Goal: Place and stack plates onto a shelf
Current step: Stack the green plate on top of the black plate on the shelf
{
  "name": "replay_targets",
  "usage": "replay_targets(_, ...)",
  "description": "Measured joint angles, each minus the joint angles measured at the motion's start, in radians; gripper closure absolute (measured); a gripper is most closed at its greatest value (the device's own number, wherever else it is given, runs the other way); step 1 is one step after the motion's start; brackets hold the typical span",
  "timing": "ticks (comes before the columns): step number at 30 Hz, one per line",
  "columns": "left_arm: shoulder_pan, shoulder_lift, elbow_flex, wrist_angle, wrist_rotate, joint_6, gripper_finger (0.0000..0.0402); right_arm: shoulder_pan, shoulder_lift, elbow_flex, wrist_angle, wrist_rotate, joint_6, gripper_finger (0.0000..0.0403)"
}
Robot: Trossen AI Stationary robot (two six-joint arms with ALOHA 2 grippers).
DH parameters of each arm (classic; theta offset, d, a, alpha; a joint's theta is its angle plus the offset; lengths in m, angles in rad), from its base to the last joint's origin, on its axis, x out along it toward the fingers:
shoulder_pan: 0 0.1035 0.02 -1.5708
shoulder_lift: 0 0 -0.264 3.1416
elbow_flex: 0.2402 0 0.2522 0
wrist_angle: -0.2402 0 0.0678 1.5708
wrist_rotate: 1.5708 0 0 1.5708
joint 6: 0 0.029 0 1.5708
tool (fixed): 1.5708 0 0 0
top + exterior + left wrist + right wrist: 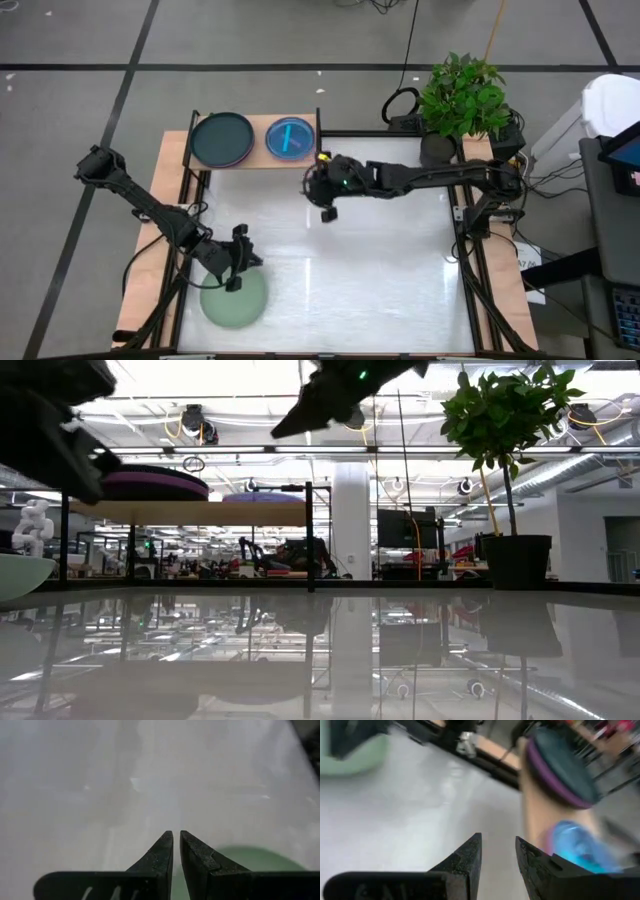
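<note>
Light-wood shelf [258, 158] stands at the far edge of the white surface [360, 270]. On its left half lies a black plate [222, 138] over a purple plate [555, 782]; on its right half sit cyan plates [291, 137] over a pink plate [551, 840]. Just in front of the shelf's right end hangs the right gripper [328, 212], its fingers [466, 860] slightly parted and empty. Well away from the shelf, at the near left, lies the sage-green plate [234, 298]; over its edge is the left gripper [235, 284], fingers [160, 857] nearly closed, gripping nothing.

Overhead, table-level, two wrist cameras
</note>
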Motion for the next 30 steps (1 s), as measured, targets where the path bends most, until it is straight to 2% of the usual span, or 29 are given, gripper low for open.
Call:
replay_targets(6,-0.078,0.0,0.0,-0.07,0.038,-0.082,0.0353,0.119,-0.05,-0.038,-0.128,0.0,0.205,0.0298)
replay_targets(10,-0.092,0.0,0.0,-0.153,0.054,-0.149,0.0308,0.204,-0.084,-0.11,-0.109,0.011,0.251,0.0298)
replay_targets(15,-0.08,0.0,0.004,-0.262,0.054,-0.158,0.0245,0.288,-0.116,-0.201,-0.096,0.138,0.265,0.0298)
replay_targets(18,-0.064,0.0,0.004,-0.354,0.059,-0.17,0.0225,0.312,-0.146,-0.252,-0.101,0.189,0.251,0.0298)
replay_targets(26,-0.042,0.0,0.004,-0.48,0.092,-0.235,0.022,0.321,-0.219,-0.34,-0.092,0.187,0.262,0.0298)
replay_targets(30,-0.042,0.0,0.005,-0.496,0.147,-0.266,0.022,0.32,-0.239,-0.37,-0.056,0.187,0.25,0.0298)
